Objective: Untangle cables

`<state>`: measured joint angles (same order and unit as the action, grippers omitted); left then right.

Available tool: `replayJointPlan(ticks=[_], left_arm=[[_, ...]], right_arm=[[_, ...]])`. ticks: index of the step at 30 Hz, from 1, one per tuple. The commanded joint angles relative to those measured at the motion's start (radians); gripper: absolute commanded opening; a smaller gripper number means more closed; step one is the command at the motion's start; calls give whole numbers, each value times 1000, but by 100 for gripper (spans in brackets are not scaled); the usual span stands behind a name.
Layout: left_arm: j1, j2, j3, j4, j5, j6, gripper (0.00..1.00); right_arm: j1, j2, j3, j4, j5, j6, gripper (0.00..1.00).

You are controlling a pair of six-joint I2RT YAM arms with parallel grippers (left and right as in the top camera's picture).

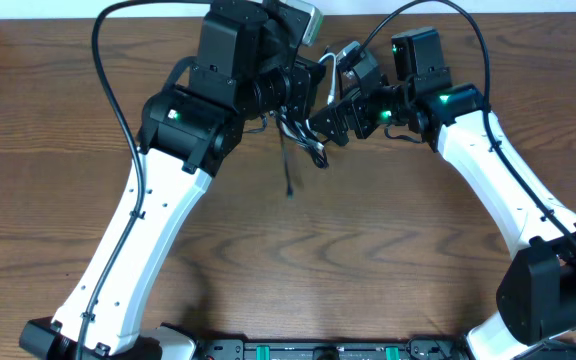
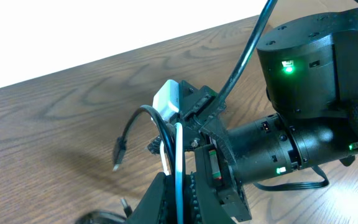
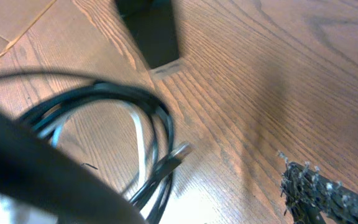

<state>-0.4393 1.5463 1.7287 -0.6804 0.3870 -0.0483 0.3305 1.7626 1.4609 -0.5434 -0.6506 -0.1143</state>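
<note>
We count two cables and two grippers. Nearest in the left wrist view, the left gripper is clamped shut on the white cable, which runs toward 12 o'clock. The black cable arcs out at 10 o'clock, with one plug end hanging free. Beyond, the right gripper has its fingers spread wide, loops of both cables between them. Overhead, we place the bundle at 12 o'clock above the table.

Even light, blurry right-wrist close-up
</note>
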Motion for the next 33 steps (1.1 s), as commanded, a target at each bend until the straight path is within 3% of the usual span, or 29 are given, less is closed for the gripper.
replayJointPlan(ticks=[1, 33], left_arm=[[1, -32, 39, 8, 13, 10, 8], [-1, -32, 153, 37, -14, 10, 8]], right_arm=[[5, -8, -11, 2, 5, -13, 99], [4, -8, -78, 55, 50, 47, 99]])
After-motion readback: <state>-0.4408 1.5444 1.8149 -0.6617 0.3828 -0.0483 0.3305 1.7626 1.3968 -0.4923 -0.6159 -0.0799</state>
